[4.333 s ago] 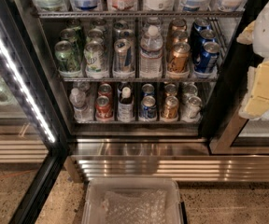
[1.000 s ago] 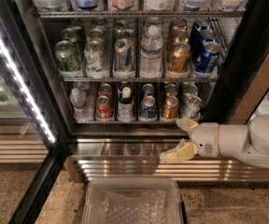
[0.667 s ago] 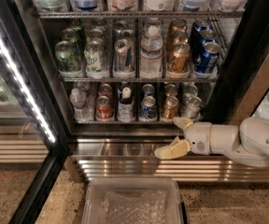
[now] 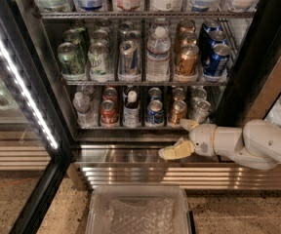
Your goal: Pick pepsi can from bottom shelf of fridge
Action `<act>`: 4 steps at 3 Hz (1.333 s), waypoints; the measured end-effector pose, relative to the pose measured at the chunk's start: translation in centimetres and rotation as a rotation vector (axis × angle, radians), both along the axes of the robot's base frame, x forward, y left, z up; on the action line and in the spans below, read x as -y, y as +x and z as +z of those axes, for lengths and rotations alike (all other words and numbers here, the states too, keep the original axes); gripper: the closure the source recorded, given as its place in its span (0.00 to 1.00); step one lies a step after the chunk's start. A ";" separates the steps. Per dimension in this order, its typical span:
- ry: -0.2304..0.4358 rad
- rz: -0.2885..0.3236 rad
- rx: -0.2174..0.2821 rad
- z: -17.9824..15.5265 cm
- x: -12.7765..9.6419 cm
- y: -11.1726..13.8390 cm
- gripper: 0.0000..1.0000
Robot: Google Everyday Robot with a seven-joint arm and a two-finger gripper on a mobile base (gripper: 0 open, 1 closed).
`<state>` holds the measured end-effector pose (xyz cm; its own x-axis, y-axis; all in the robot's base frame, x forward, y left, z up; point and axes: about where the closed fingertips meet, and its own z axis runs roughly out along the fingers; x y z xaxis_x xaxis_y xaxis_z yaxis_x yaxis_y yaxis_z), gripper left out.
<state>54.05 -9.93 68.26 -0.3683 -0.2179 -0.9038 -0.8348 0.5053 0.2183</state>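
The fridge (image 4: 250,57) stands open in the camera view. On its bottom shelf (image 4: 126,127) the blue pepsi can (image 4: 155,112) stands at the front of its lane, between a dark white-capped bottle (image 4: 131,109) and a bronze-gold can (image 4: 178,112). A red cola can (image 4: 108,112) stands further left. My gripper (image 4: 177,138) comes in from the right on a white arm (image 4: 257,143). It is open and empty, with one finger up and one down. It sits just in front of the shelf rail, below and right of the pepsi can, not touching it.
A water bottle (image 4: 82,109) and a silver can (image 4: 200,112) stand at the ends of the bottom row. The rack above holds more cans and a water bottle (image 4: 158,57). A light strip (image 4: 21,82) runs down the left. The ribbed base (image 4: 155,175) and a clear plastic bin (image 4: 140,211) lie below.
The arm has come down from the upper right and the gripper has moved left along the front of the bottom shelf, closer to the pepsi can. The cans have not moved.
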 end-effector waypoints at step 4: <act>-0.034 -0.002 0.058 -5.9 -2.8 8.9 0.00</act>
